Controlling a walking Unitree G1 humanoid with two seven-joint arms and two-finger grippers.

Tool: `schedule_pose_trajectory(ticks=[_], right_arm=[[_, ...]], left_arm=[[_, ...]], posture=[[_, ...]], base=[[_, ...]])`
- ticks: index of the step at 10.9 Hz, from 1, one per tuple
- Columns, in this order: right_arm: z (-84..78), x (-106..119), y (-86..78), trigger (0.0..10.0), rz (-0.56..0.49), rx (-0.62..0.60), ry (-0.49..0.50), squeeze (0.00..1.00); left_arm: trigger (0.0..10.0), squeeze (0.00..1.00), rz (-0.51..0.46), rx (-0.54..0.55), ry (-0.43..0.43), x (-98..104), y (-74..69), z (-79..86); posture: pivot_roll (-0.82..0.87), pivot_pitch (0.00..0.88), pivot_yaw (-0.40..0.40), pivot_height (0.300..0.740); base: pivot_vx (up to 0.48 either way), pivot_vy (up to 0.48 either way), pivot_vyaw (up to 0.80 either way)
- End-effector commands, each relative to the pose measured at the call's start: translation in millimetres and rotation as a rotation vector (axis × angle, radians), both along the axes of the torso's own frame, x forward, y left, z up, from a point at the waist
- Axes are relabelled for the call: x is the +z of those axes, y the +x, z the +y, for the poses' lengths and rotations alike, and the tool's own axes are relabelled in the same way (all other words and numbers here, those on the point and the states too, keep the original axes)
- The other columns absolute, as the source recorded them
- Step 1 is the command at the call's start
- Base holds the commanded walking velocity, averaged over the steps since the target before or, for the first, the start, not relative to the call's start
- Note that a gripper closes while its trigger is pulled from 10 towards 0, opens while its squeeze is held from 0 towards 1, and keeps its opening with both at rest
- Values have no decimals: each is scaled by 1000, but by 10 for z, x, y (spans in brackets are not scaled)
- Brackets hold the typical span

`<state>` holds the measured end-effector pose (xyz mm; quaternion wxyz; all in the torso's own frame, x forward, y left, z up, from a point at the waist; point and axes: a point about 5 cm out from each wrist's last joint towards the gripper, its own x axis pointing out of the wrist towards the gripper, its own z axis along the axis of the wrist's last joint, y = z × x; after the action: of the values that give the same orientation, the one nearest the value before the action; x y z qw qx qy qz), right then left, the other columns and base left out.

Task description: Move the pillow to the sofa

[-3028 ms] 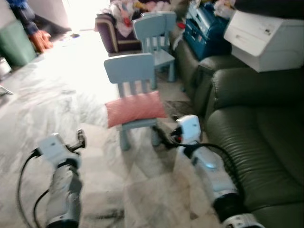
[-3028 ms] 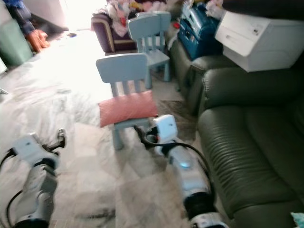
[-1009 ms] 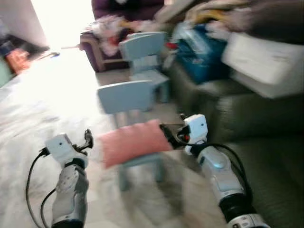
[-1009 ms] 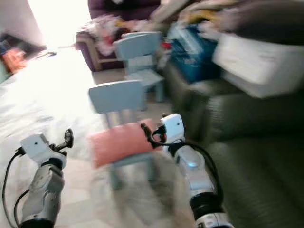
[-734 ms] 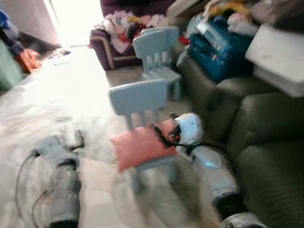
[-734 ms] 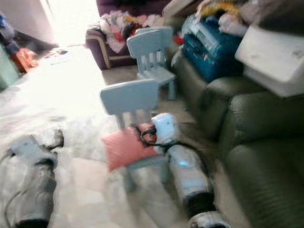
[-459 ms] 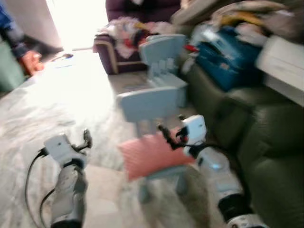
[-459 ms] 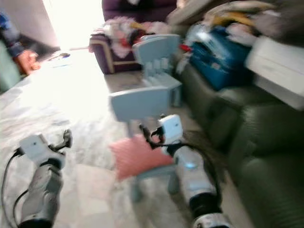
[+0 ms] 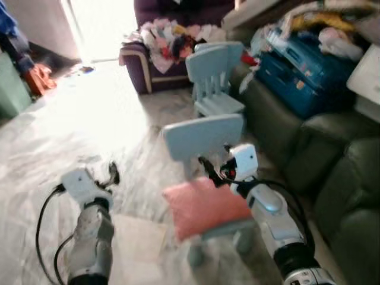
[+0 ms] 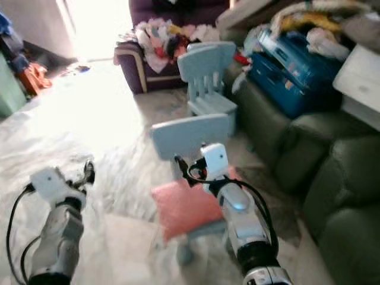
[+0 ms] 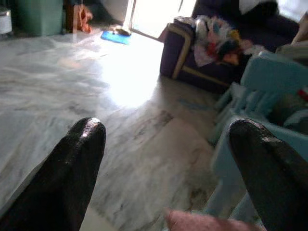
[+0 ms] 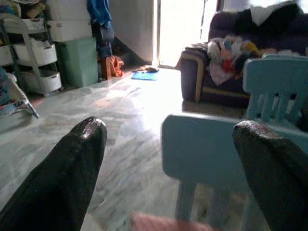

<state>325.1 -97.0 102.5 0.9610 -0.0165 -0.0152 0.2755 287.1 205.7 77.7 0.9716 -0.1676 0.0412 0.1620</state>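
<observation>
A pink pillow (image 9: 205, 208) lies on the seat of a small light-blue chair (image 9: 202, 136) in front of me. My right gripper (image 9: 209, 168) hovers over the pillow's back edge, close to the chair's backrest. In the right wrist view its open fingers (image 12: 72, 163) frame the backrest (image 12: 202, 149), with the pillow (image 12: 168, 224) just below them. My left gripper (image 9: 113, 175) hangs open over the floor to the left of the chair, and its wrist view catches a corner of the pillow (image 11: 207, 221). The dark green sofa (image 9: 350, 196) stands to the right.
A second blue chair (image 9: 217, 77) stands behind the first. Farther back is a purple armchair (image 9: 160, 47) heaped with clothes. A blue suitcase (image 9: 303, 71) and a white box (image 9: 368, 77) rest on the sofa's far end. A green bin (image 9: 12, 89) stands far left on the marble floor.
The whole view has shifted, so the camera moved and the chair now sits nearer and more central. The pillow still lies on the chair. Both grippers stay open and hold nothing.
</observation>
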Motion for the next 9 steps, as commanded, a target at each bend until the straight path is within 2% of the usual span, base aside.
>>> schedule_pose_trajectory(ticks=[1, 2, 7, 9], right_arm=[[58, 43, 4, 10000, -18, 22, 1, 0], [57, 40, 2, 10000, -17, 21, 1, 0], [66, 35, 12, 10000, -13, 19, -2, 0], [51, 29, 10, 10000, -12, 15, -7, 0]], left_arm=[[10000, 0, 6, 29, 20, -6, -28, 58], [10000, 0, -14, 39, -18, 3, -26, 46], [10000, 0, -21, 26, 4, 29, -13, 36], [10000, 0, -28, 19, -8, 32, -11, 12]], posture=[[-199, 0, 58, 740], [-197, 0, 58, 740], [-189, 0, 54, 740], [-195, 0, 55, 740]], base=[[0, 0, 0], [0, 0, 0], [0, 0, 0], [0, -471, 0]])
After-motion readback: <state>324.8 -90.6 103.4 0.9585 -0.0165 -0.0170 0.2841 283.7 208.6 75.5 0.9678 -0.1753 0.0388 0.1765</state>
